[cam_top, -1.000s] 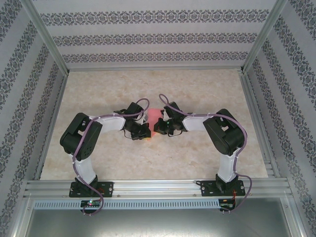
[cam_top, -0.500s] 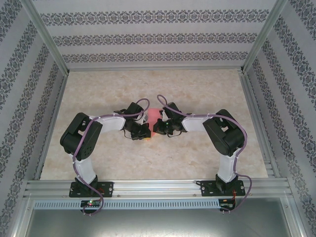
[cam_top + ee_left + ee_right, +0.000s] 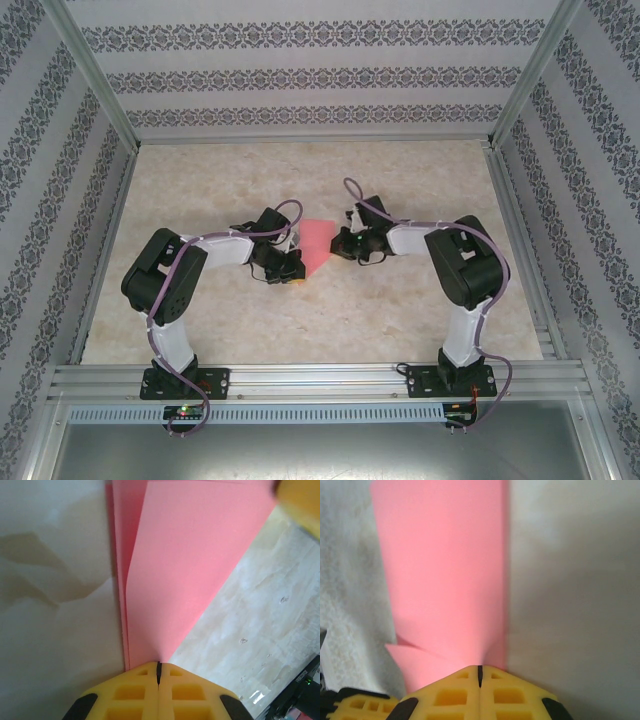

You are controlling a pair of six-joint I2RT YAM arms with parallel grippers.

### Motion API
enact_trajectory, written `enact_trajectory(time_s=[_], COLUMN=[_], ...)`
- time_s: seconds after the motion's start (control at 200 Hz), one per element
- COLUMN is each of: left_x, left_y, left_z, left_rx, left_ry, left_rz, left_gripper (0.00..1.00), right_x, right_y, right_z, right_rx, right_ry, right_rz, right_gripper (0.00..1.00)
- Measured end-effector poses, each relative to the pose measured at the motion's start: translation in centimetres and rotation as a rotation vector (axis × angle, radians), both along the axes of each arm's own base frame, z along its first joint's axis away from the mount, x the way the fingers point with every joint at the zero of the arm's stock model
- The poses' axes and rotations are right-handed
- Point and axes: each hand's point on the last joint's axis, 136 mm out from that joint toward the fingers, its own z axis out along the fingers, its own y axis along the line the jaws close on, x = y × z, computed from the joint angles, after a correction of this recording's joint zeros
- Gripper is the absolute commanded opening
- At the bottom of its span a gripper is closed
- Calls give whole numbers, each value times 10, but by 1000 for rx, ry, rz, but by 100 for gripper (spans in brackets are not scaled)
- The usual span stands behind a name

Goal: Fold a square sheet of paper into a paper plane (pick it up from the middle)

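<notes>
The square sheet of paper is pink-red and folded in layers. It lies as a tapered wedge between my two grippers on the middle of the table. My left gripper is shut on its near-left corner, and the paper fans out from the pinched left gripper tips. My right gripper is shut on the paper's right edge. In the right wrist view the paper rises from the closed right gripper tips with a small crease at the lower left. A paper plane is out of view.
The marble-patterned table is fenced by aluminium rails at the front and patterned walls on three sides. Part of the other gripper's yellow finger shows at the top right of the left wrist view.
My right gripper has moved right and slightly farther back, away from the left one. More of the pink paper now spreads between them. The left arm has stayed put.
</notes>
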Motion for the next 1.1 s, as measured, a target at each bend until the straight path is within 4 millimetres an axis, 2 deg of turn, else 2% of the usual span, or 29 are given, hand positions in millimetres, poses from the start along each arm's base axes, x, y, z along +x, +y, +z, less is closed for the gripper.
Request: enact_trajectory(time_s=[0.17, 0.24, 0.305, 0.44, 0.505, 0.565, 0.649, 0.749, 0.939, 1.099], left_x=[1, 1, 1, 3, 9, 16, 30, 41, 52, 60], left_y=[0, 0, -1, 1, 1, 0, -1, -1, -4, -8], left_z=[1, 2, 3, 12, 25, 39, 57, 63, 51, 36], left_rx=[-2, -3, -4, -3, -10, -21, -31, -25, -4, 15], left_ry=[-5, -7, -11, -32, -75, -123, -192, -227, -204, -174], left_rz=[1, 0, 0, 10, 19, 34, 68, 105, 130, 134], left_gripper=[0, 0, 8, 31, 37, 39, 39, 35, 25, 18], right_x=[6, 7, 6, 1, -2, -3, -7, -8, -5, -2], right_y=[-18, -18, -13, -2, -1, -2, -4, -4, -8, -13], right_z=[5, 17, 33, 53, 54, 51, 47, 46, 46, 45], right_rx=[-34, -40, -30, 11, 22, 29, 30, 37, 41, 44], right_ry=[-6, -30, -63, -87, -73, -51, -25, -7, 4, 11], right_rz=[-42, -49, -47, -56, -72, -94, -110, -125, -149, -168], right_gripper=[0, 0, 0, 16, 28, 36, 45, 52, 56, 56])
